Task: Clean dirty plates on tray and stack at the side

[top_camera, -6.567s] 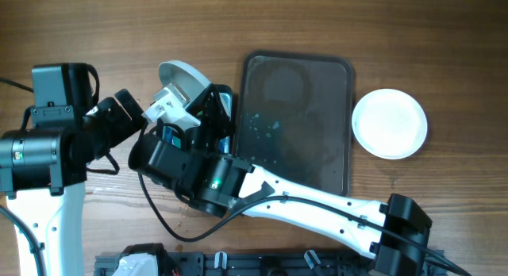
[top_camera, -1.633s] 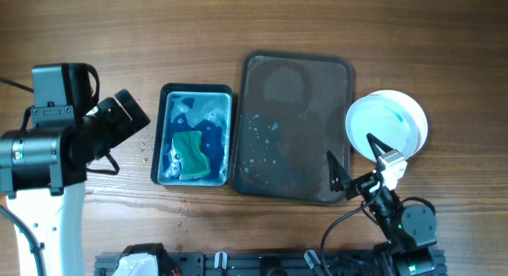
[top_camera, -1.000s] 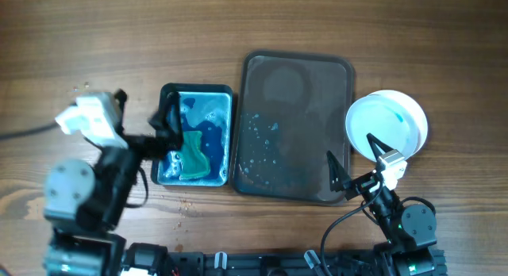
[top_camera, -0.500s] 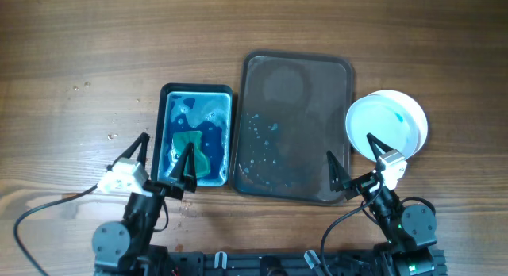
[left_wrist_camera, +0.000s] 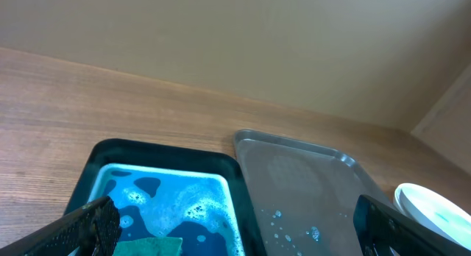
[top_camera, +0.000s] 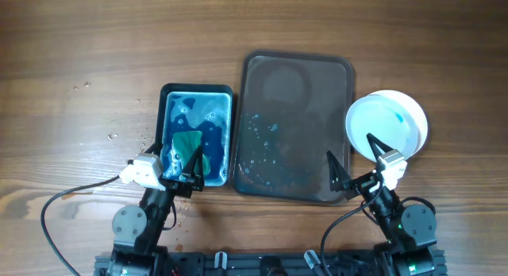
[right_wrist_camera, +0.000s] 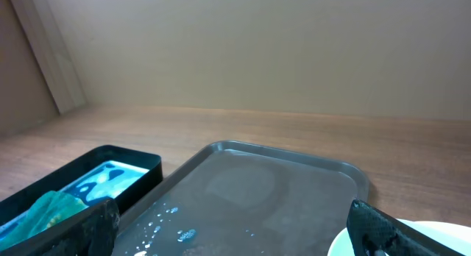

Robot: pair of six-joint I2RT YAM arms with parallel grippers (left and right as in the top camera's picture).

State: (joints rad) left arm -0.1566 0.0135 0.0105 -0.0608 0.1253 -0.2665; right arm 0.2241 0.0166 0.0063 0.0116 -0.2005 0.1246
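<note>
The plates (top_camera: pixel 387 123) are sitting stacked against the right rim of the tray (top_camera: pixel 298 86), which is now carrying only droplets, so cleaning looks finished. My left gripper (top_camera: pixel 178 160) is pulling back from the blue tub (top_camera: pixel 196 109), leaving the sponge (top_camera: pixel 189 145) soaking. Like my right gripper (top_camera: pixel 353 157), it is spread wide and empty. Nothing is obstructing.
</note>
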